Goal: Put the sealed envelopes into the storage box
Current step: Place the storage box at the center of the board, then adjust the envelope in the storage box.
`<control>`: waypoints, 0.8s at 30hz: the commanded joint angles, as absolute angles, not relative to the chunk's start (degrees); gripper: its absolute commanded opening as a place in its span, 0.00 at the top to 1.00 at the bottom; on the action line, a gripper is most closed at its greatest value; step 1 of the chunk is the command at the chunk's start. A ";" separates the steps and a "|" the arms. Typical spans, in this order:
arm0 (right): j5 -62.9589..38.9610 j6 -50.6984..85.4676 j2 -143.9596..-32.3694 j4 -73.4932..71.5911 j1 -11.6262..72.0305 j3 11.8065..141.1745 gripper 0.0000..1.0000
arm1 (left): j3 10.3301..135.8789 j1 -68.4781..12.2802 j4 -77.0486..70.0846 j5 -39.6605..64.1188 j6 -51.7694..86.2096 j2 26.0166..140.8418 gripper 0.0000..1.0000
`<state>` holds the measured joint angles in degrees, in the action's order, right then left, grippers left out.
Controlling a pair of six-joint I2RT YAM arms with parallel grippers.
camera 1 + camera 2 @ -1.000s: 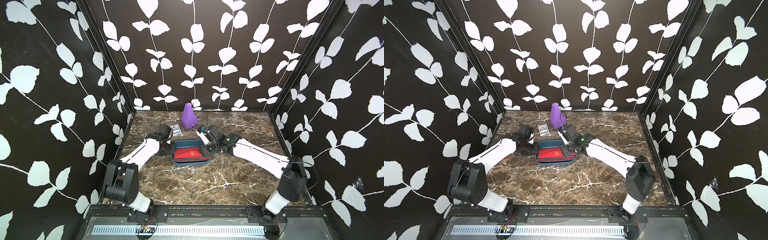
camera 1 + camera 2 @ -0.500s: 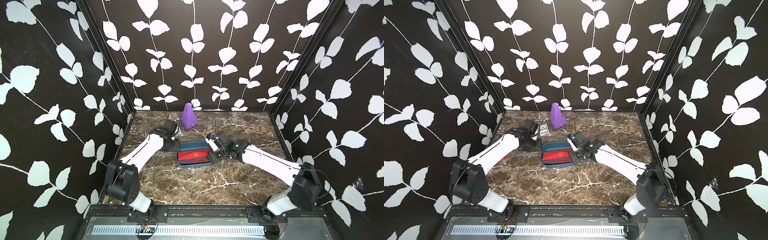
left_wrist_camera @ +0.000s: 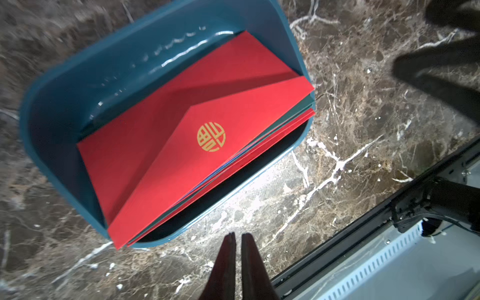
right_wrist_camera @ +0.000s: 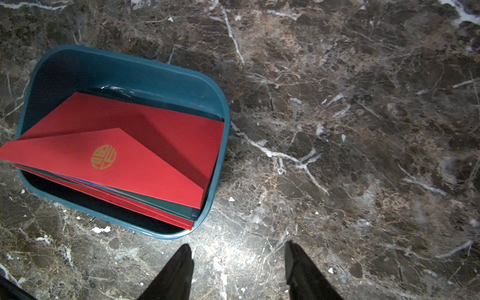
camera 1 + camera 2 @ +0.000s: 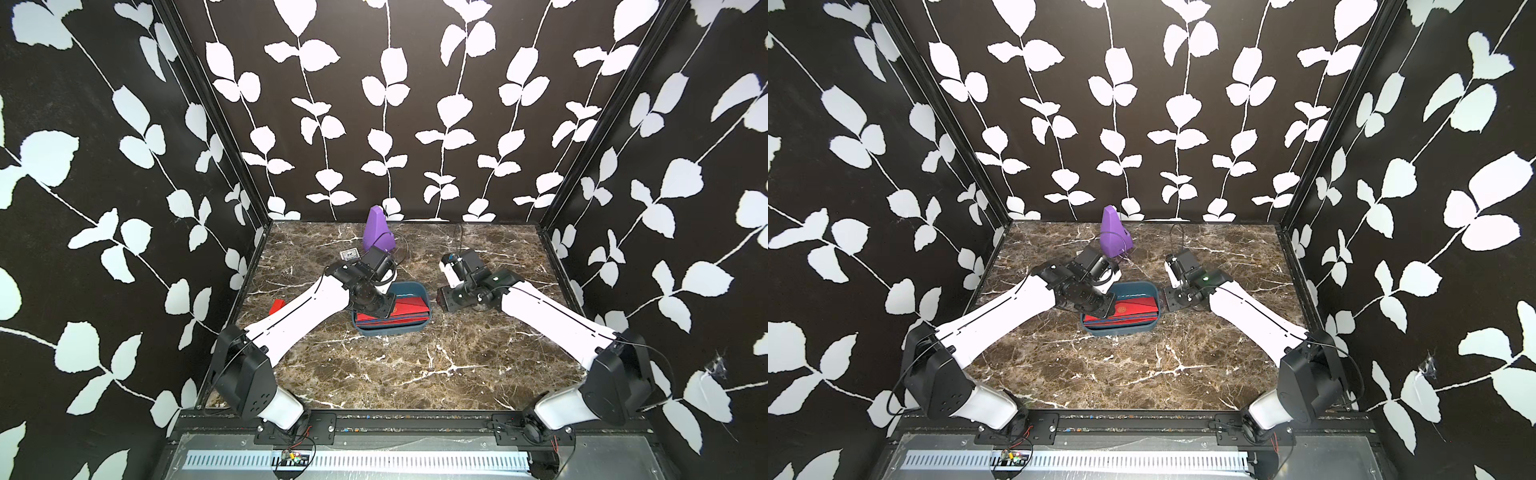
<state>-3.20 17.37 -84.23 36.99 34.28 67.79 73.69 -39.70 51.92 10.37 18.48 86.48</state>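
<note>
Settling step, seemingly. Envelopes (image 3: 181,135) stacked aslant in box (image 3: 65,85), corners over the rim, just past left gripper (image 3: 235,241), pinched almost shut, empty. Right gripper (image 4: 237,253) spread wide, empty, beside box. Next, probably: press stack flat without tipping box.

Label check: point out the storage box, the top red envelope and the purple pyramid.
storage box (image 3: 124,65): left wrist view, inner wall.
top red envelope (image 3: 207,136): left wrist view, gold emblem on flap.
purple pyramid (image 5: 376,230): a top view, front face.
</note>
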 commanded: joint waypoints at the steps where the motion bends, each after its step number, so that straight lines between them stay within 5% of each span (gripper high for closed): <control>1: -4.02 16.70 -82.35 37.71 34.10 66.65 0.42 | 72.29 -39.55 51.24 12.09 18.18 87.75 0.89; 24: -6.62 17.72 -83.15 36.58 34.10 66.01 0.45 | 73.40 -32.34 55.90 7.36 11.47 96.26 0.93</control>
<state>-5.82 17.43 -83.59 37.12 34.11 67.55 73.06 -33.43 54.39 7.66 13.30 95.61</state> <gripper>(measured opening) 0.555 0.074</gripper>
